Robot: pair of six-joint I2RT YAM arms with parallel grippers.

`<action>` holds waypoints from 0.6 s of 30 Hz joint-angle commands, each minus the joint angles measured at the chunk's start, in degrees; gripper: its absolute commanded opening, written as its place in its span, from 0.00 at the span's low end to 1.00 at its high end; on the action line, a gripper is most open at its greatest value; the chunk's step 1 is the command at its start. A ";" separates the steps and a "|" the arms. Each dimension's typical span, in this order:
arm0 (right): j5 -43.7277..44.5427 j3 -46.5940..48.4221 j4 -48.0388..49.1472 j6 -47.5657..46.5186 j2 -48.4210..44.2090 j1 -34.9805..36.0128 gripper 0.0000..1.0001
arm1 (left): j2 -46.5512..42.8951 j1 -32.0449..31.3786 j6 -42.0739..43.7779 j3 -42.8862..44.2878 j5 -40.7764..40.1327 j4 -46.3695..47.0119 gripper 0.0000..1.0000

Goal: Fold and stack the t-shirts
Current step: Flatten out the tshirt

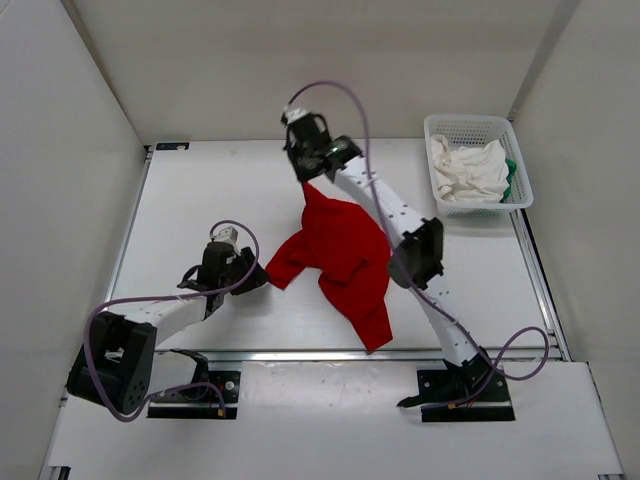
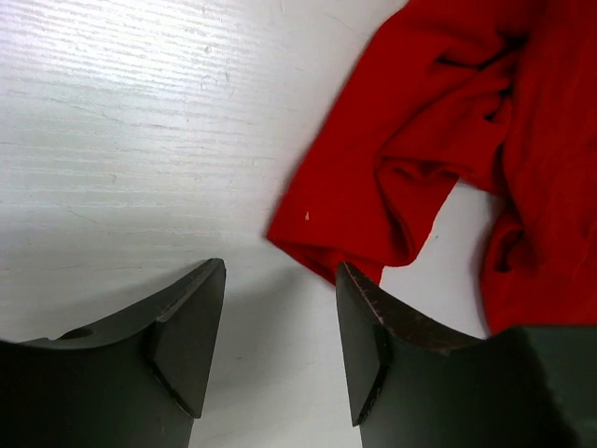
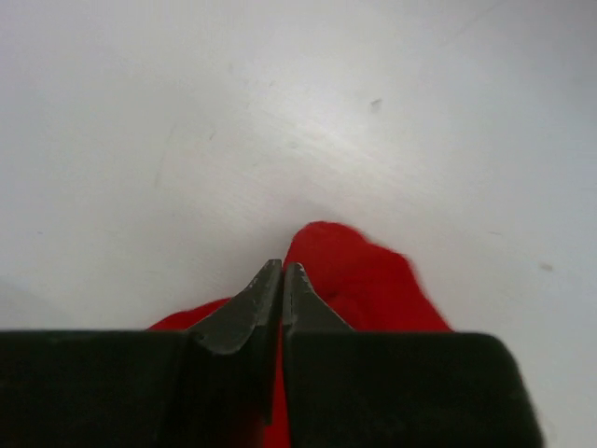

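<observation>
I count 0 folded. Right gripper (image 3: 282, 271) pinches red shirt (image 1: 345, 255) at 12 o'clock edge; left gripper (image 2: 280, 273) gapes beside 9 o'clock sleeve (image 2: 373, 210); basket (image 1: 470, 120) holds more.

Worktop (image 1: 200, 200): white and flat, with a faint streaked grain in the left wrist view.
Middle: red t-shirt (image 1: 345, 250), crumpled, trailing towards the near edge, its far end raised off the surface.
Far right corner: white basket (image 1: 468, 120).

Both arms (image 1: 400, 215) are white tubes with black joints. Behind each claw (image 2: 281, 265) a lilac cable (image 1: 340, 95) loops out. The fingers (image 2: 187, 327) are dark wedges, scuffed at the inner edges.
</observation>
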 commanded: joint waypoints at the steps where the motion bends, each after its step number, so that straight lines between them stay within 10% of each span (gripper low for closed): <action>1: 1.78 -0.63 -4.14 2.14 -17.18 -3.49 0.00 | -1.40 0.62 0.13 2.49 0.39 -1.20 0.62; 8: 10.48 -29.42 -1.39 3.73 -43.50 0.72 0.01 | -2.27 1.23 -0.40 3.46 2.23 -0.93 0.63; 14: -5.67 -72.66 14.22 8.83 -73.77 -5.59 0.00 | -1.66 -0.61 -0.48 4.69 1.89 -1.81 0.69; 18: -8.66 -82.98 9.31 9.62 -85.38 -5.52 0.00 | -1.84 0.26 1.01 5.31 0.92 -3.13 0.72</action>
